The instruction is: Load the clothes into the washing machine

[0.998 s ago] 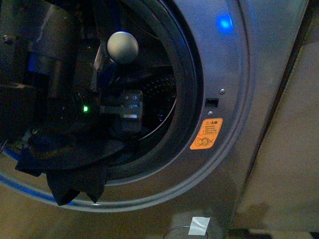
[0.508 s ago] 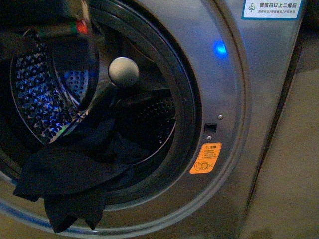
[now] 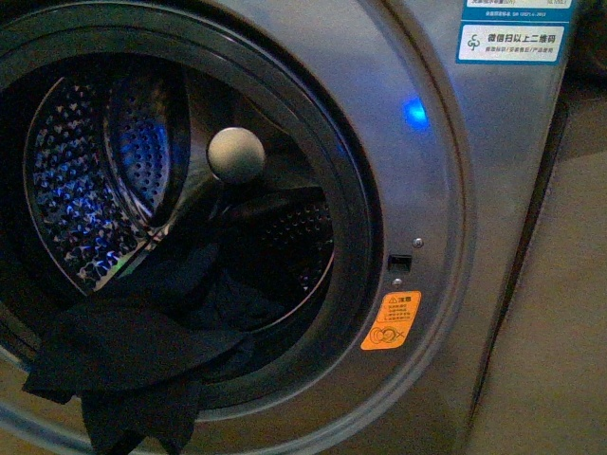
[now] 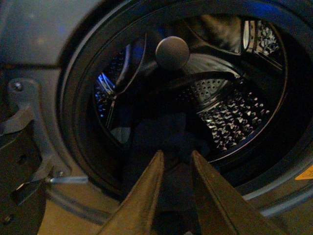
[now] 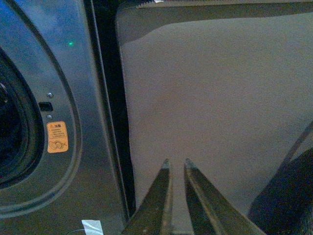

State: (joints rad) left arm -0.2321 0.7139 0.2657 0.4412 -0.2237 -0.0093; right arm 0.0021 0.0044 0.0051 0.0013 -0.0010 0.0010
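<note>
**Garment half in the drum, both grippers empty**

Although the light is dim and blue-tinged, the clothes (image 3: 123, 346) read as a dark, nearly black mass draped over the lower lip of the washing machine (image 3: 427, 190) porthole, part lying inside the drum and a lower flap hanging outside, cut off by the frame's edge. In the left wrist view the garment's folds merge with the drum's shadow, so its outline there is hard to trace.

Inside, the perforated steel drum (image 3: 85, 190) glints blue, and a cream round hub (image 3: 235, 154) sits near its middle. An orange warning sticker (image 3: 390, 320) and a blue light (image 3: 413, 111) mark the grey front panel. Beside the machine stands a plain beige panel (image 5: 220, 98).

The left gripper (image 4: 176, 164) points into the porthole, its fingers slightly parted with nothing between them, the clothes just ahead of its tips. The right gripper (image 5: 177, 169) faces the beige panel, fingers narrowly apart and empty, with the machine off to one side.
</note>
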